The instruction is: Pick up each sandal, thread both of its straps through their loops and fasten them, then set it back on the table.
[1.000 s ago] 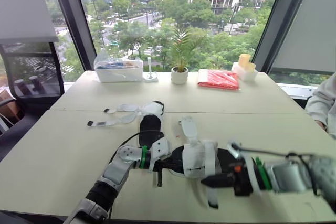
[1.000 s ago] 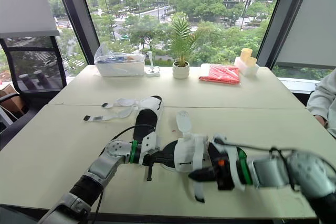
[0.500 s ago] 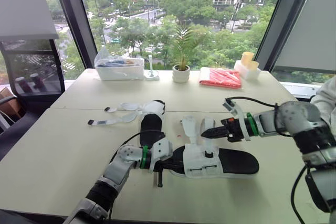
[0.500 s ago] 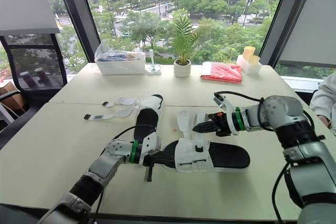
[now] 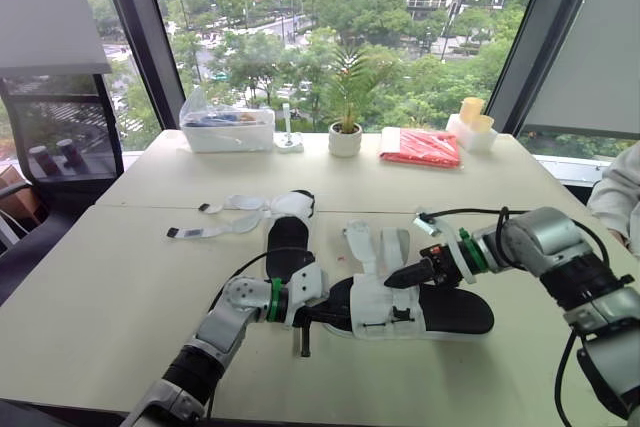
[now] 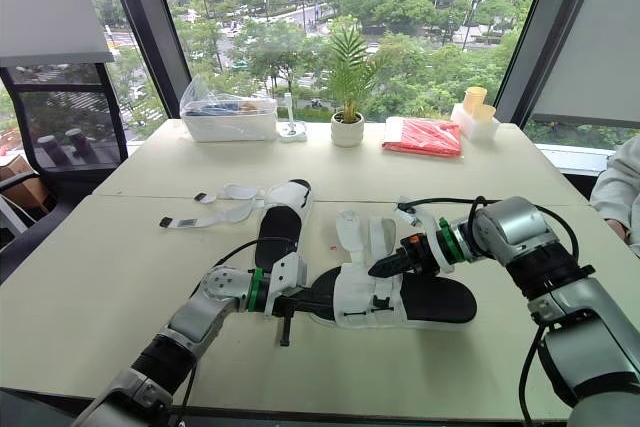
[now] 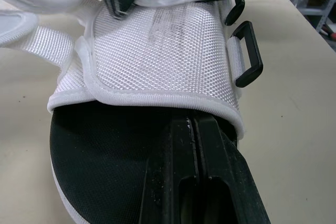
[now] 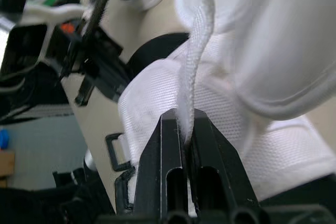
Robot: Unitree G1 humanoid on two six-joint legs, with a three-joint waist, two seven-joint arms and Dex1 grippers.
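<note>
Right tool point(image 5: 392, 279): fingers pinched on white strap point(image 8: 195, 61), right over white upper of near sandal point(image 5: 440, 309). Left tool point(image 5: 328, 315): fingers closed together, tips on sandal's black footbed at edge of upper, at end opposite right arm. Two black loops point(image 7: 247, 53) on side of upper. Near sandal lies on desk point(image 5: 120, 297). Second sandal point(image 5: 287, 232) just behind it, straps loose on desk.
</note>
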